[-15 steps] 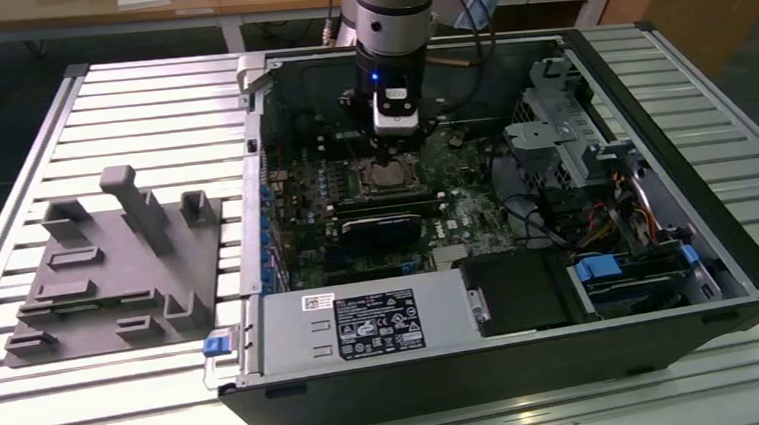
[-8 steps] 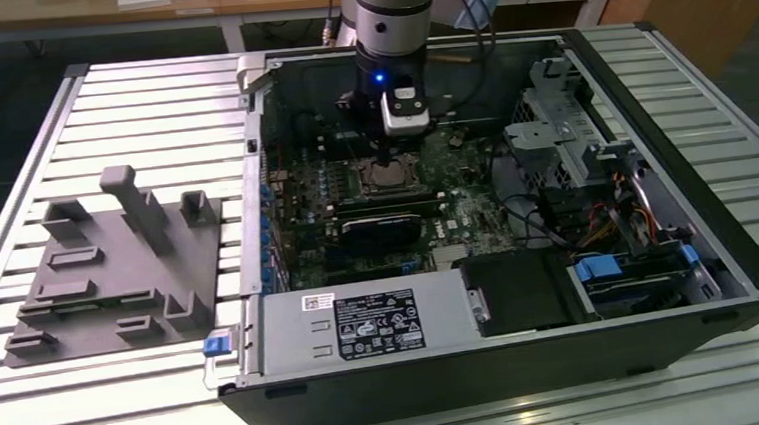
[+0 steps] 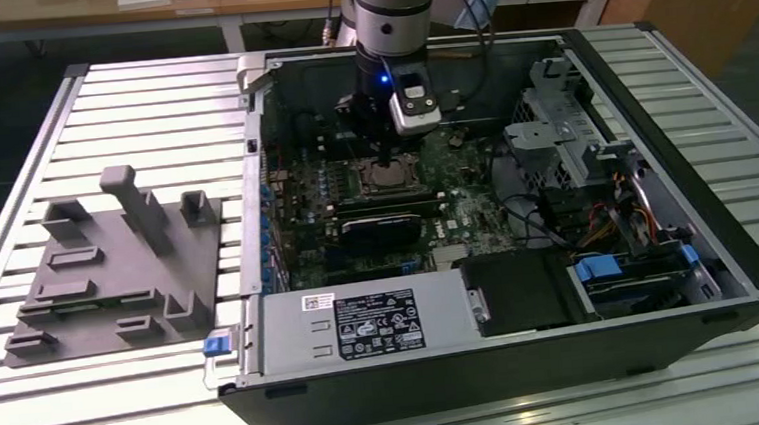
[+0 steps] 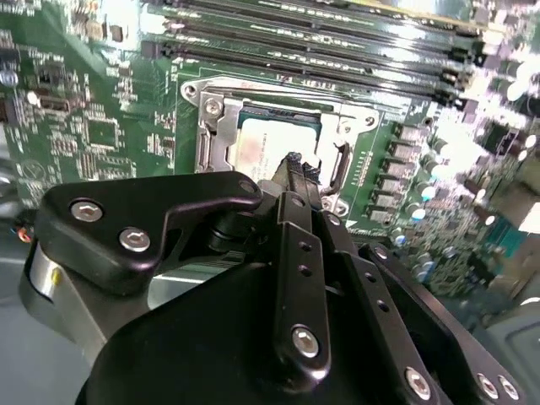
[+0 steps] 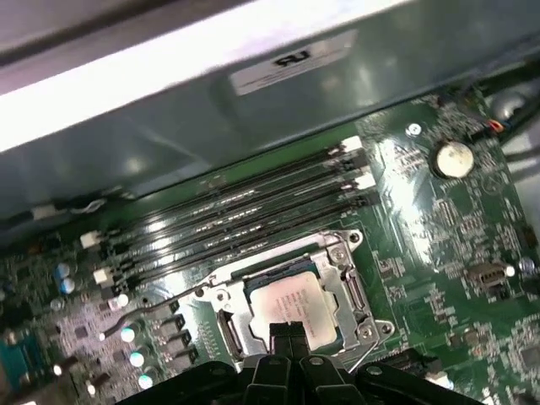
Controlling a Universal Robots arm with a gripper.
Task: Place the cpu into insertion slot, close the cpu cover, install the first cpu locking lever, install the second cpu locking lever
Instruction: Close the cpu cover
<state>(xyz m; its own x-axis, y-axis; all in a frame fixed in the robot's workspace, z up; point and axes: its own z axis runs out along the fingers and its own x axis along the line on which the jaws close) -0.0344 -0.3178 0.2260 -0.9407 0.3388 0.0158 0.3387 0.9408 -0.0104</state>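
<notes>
Looking at the gripper (image 4: 293, 160) first, we see its two black fingers pressed together, with nothing between them. The tip hangs right over one edge of the cpu (image 5: 291, 299) (we cannot tell if it touches). The cpu lies flat in the insertion slot (image 5: 226, 331) with its pale face up. The cpu cover (image 5: 278, 267) is a thin silver frame, and it lies down around the cpu, so the pale face shows through its window. A thin wire lever (image 5: 143, 310) sticks out from one corner of the frame, over the green board (image 5: 439, 245).

Just beside the slot run the long black memory slots (image 5: 253, 211). A round silver battery (image 5: 454, 157) sits farther off on the board.

In the exterior view, the arm (image 3: 386, 12) reaches down into an open computer case (image 3: 498, 370). The case lies on a ribbed metal surface (image 3: 143, 89). A grey block tray (image 3: 116, 271) rests on the surface at the exterior view's left, just beside the case.
</notes>
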